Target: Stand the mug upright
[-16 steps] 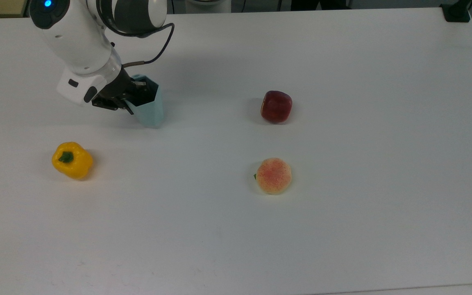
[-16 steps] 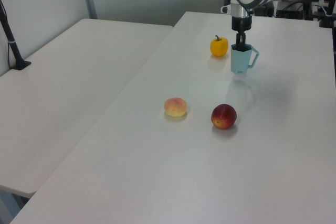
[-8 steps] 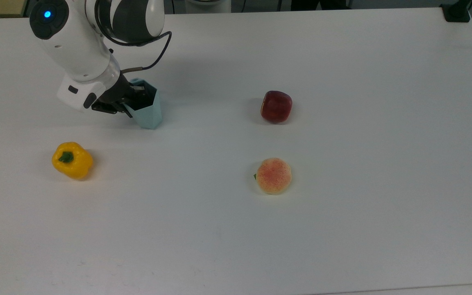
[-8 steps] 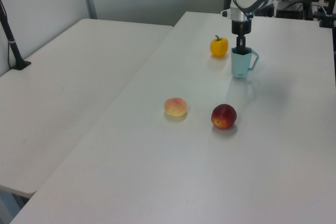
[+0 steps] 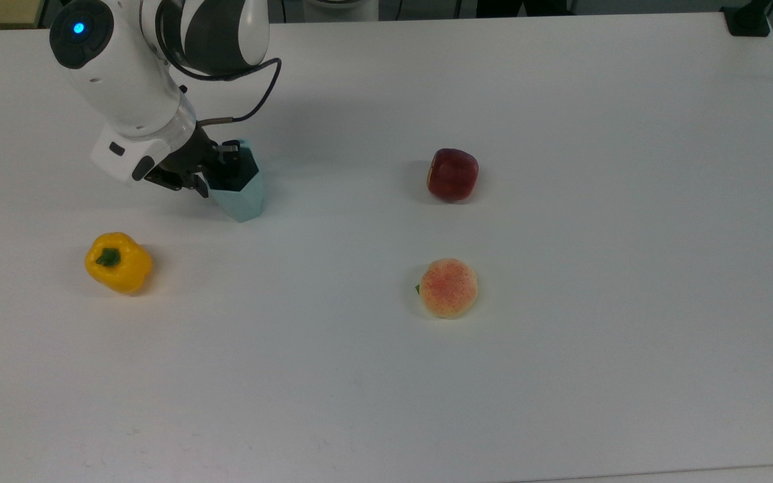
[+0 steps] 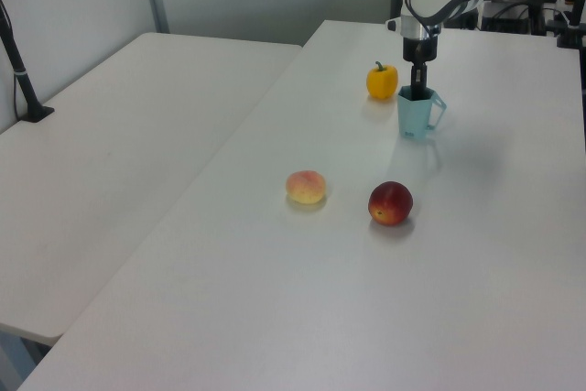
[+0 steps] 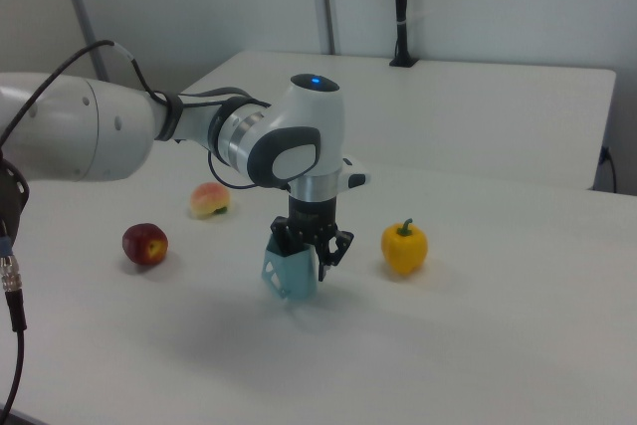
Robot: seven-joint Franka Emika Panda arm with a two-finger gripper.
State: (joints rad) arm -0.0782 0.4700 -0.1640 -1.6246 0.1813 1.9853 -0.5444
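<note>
Gripper [image 6: 420, 91] releases mug [image 6: 415, 116] rim wall, one finger inside; light, rigid, likely slick, near table's [image 5: 561, 376] edge.

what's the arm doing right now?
The white Franka arm's pincer is letting go of the rim of the pale teal faceted mug, one finger inside it. The mug stands opening-up on the white table, about upright. A yellow bell pepper, a dark red apple and a pale peach sit apart, untouched.
</note>
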